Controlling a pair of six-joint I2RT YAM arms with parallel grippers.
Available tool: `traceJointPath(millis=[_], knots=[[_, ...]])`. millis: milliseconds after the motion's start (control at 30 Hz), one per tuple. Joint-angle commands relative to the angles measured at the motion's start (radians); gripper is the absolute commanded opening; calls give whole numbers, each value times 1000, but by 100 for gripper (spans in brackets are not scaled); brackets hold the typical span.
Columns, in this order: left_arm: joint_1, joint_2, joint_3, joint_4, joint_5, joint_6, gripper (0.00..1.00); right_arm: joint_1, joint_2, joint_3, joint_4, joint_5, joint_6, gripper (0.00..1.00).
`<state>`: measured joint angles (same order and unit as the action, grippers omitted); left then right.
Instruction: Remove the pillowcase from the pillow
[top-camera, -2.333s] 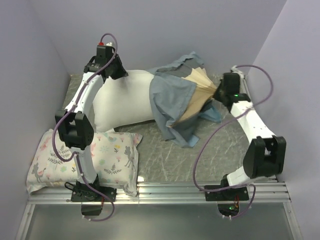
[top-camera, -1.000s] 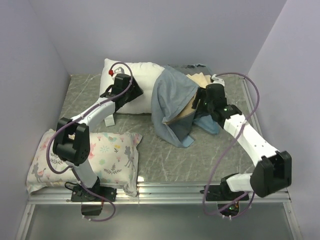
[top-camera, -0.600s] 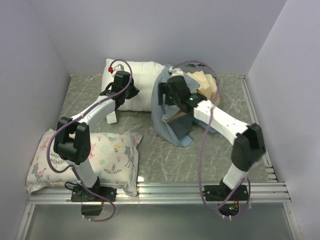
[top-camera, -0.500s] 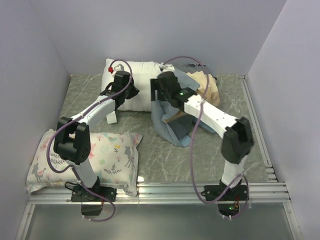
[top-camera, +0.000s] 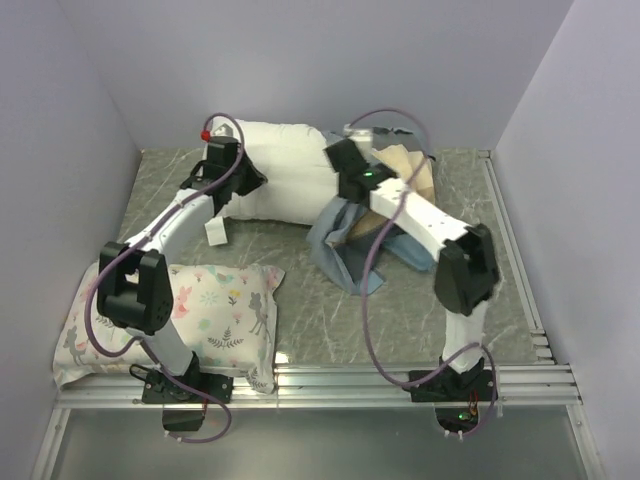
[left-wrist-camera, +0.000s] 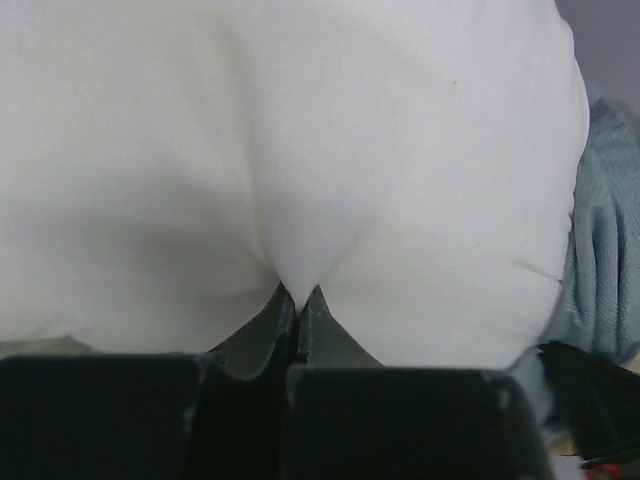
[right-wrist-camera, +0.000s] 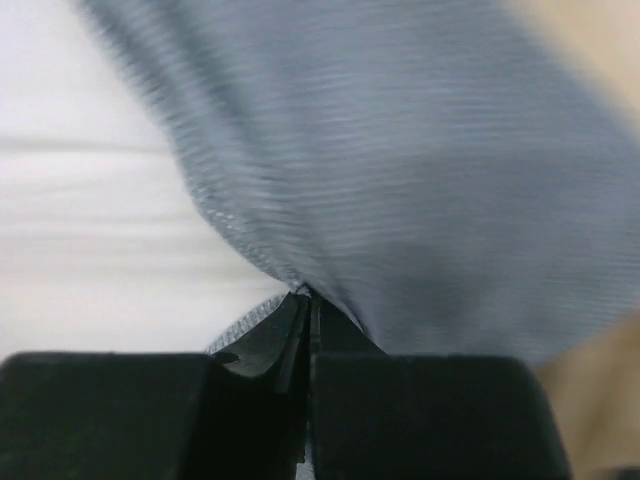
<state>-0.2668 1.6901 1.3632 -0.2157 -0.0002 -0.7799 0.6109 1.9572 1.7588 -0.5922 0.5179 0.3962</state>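
The plain white pillow (top-camera: 285, 170) lies at the back of the table, most of it bare. The blue-grey pillowcase (top-camera: 345, 250) is bunched over its right end, its tan and cream striped face (top-camera: 405, 170) turned up. My left gripper (top-camera: 243, 180) is shut on a pinch of the pillow's left end; the wrist view shows white fabric (left-wrist-camera: 300, 150) drawn into the closed tips (left-wrist-camera: 298, 298). My right gripper (top-camera: 343, 183) is shut on the pillowcase's hem (right-wrist-camera: 400, 180), with white pillow (right-wrist-camera: 90, 250) beside it.
A white pillow printed with flowers and animals (top-camera: 170, 320) lies at the front left beside the left arm's base. Lilac walls close the left, back and right sides. A metal rail (top-camera: 330, 385) runs along the front edge.
The right gripper swung left across the pillowcase to the pillow's right end and gripped the hem. The left gripper moved slightly down and toward the front with the pillow. More white pillow is bare.
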Motion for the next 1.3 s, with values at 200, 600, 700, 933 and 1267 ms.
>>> traceJointPath(millis=[200, 600, 700, 933, 1267], knots=[[294, -217, -32, 13, -12, -30, 0, -428, -374, -303, 58, -85, 49, 0], [344, -268, -167, 98, 59, -59, 0, -397, -461, -363, 106, -314, 64, 26], [296, -260, -173, 99, 29, -45, 0, -233, -546, -377, 75, -201, 50, 60], [222, -263, -182, 104, 3, -42, 0, 82, -701, -528, 65, -62, 102, 77], [149, -271, -176, 95, -37, -53, 0, 443, -548, -526, 39, 99, 197, 82]])
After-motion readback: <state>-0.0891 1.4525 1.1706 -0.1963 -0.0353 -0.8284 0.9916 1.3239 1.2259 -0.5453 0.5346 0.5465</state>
